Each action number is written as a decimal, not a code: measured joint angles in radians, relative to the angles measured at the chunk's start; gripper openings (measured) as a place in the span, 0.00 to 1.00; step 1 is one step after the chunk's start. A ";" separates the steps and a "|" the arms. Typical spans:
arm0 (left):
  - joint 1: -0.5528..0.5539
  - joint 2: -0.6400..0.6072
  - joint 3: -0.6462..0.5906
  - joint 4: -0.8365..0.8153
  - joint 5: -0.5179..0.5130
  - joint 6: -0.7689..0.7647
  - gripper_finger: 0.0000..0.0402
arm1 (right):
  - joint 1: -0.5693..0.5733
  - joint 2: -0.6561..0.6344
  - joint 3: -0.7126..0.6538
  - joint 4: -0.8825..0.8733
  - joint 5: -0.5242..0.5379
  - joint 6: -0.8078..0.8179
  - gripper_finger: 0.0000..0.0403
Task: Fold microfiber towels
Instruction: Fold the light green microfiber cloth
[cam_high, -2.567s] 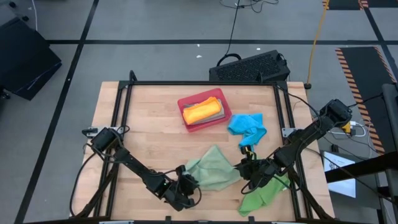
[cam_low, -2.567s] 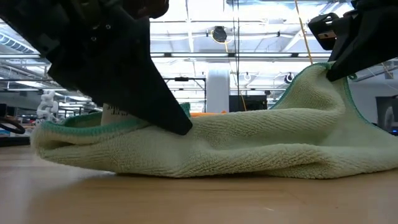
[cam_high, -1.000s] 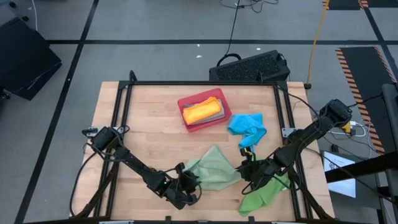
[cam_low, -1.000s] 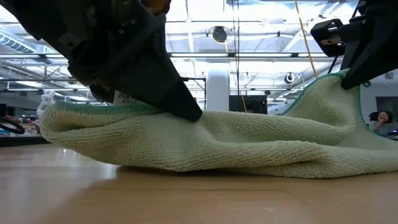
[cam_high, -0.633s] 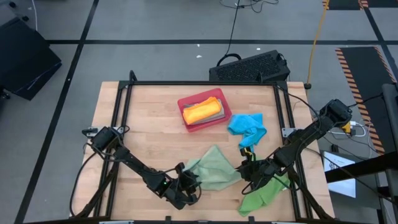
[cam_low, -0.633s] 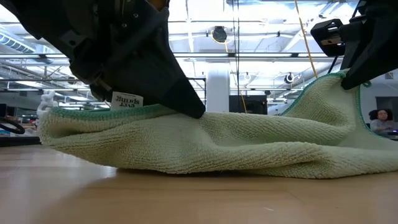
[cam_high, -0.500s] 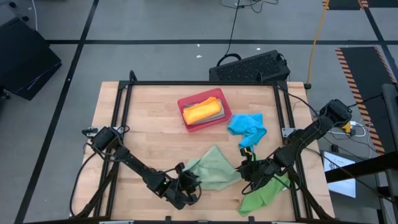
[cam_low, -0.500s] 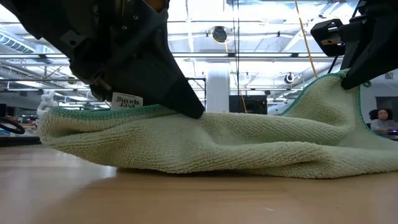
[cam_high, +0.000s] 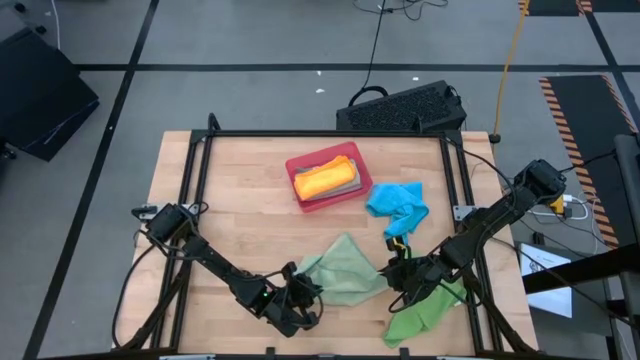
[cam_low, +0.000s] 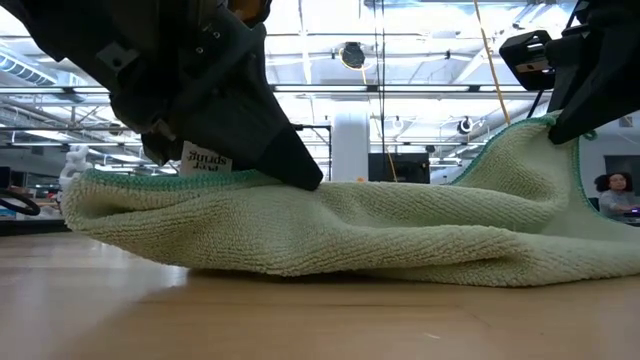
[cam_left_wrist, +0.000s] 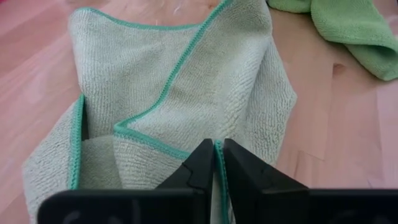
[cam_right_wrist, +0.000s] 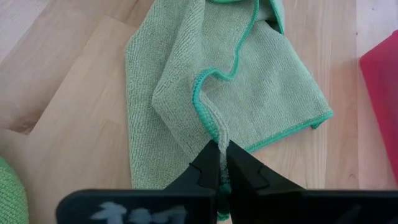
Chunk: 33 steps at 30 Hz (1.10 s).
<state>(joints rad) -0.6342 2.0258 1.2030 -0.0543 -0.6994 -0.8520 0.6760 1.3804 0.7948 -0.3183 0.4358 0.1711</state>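
A sage green towel (cam_high: 345, 268) lies crumpled on the wooden table near its front edge, with folds of its teal hem showing (cam_left_wrist: 168, 81). My left gripper (cam_high: 308, 290) is at the towel's near left end and is shut on it. My right gripper (cam_high: 393, 270) is at the towel's right end, shut on it too. In the low view the towel (cam_low: 380, 230) rests on the table along its underside, and a white label (cam_low: 205, 160) sticks up beside the left fingers. My left gripper pinches the towel's teal hemmed edge (cam_left_wrist: 218, 149) between its two fingers, coming slanting down from the near left. That end is raised a little while the rest lies on the table. How many layers are held cannot be seen. My right gripper pinches a bunched, hemmed edge (cam_right_wrist: 216, 135) of the towel between its two fingers, slanting down from the table's right. This end (cam_low: 530, 135) is lifted into a peak, and the cloth slopes down from it onto the table.
A bright green towel (cam_high: 425, 310) lies crumpled at the near right, close to my right arm. A bright blue towel (cam_high: 398, 205) lies behind it. A red tray (cam_high: 300, 170) at the middle far side holds a folded orange towel (cam_high: 325, 178). A black frame (cam_high: 320, 134) runs around the table.
In the low view my left gripper's fingers have shifted slightly on the towel's hem, and the white label beside them has come into fuller view and tipped. The towel otherwise lies as before, its right end still held up.
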 joint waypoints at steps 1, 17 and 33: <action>0.000 0.000 0.000 0.003 0.000 0.000 0.11 | 0.000 0.000 0.000 0.000 0.000 0.000 0.01; -0.003 -0.022 -0.001 -0.031 -0.026 -0.024 0.30 | 0.000 0.000 0.000 0.000 -0.019 0.000 0.01; -0.003 -0.026 -0.001 -0.114 0.051 -0.040 0.29 | 0.000 0.000 0.000 0.001 -0.021 0.000 0.01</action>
<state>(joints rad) -0.6375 1.9999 1.2022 -0.1678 -0.6479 -0.8919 0.6762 1.3804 0.7944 -0.3177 0.4144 0.1707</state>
